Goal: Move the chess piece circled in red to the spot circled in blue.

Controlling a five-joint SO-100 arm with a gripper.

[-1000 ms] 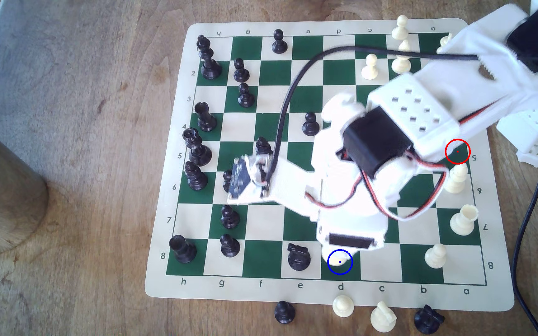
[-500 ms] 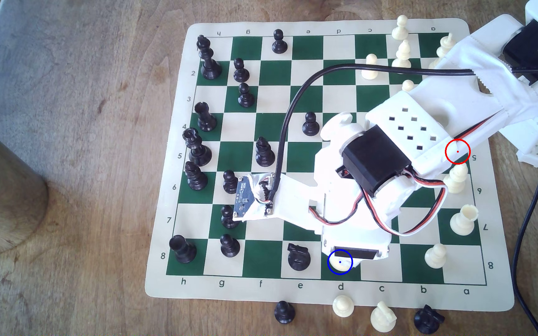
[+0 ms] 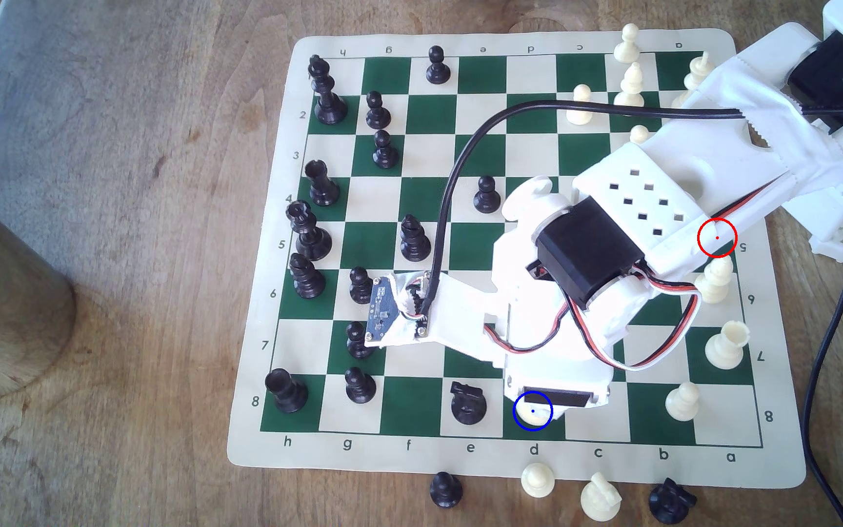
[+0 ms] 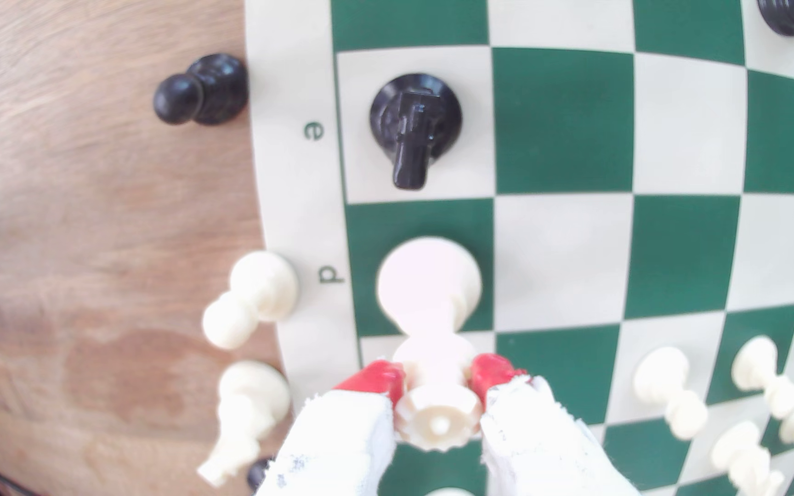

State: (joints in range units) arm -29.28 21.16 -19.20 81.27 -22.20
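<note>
Moved slightly down and toward the board's near edge; gripper (image 4: pixel 438 377) around queen (image 4: pixel 428 286).

The queen (image 4: pixel 428 291) looks like smooth cream plastic; the bench (image 3: pixel 130 253) is grainy matt wood; the board mat (image 3: pixel 267 456) is smooth and matt.

Piece: cream-white queen (image 4: pixel 435 334), round flared base, slim body, notched crown with a small knob.
Pose: upright between my red fingertips (image 4: pixel 381 377), which pinch it just under the crown.
Place: its base sits on the blue-ringed dark green square (image 3: pixel 516 428), directly beneath my pincer (image 4: pixel 437 379), at the board's edge by the letter d.
</note>
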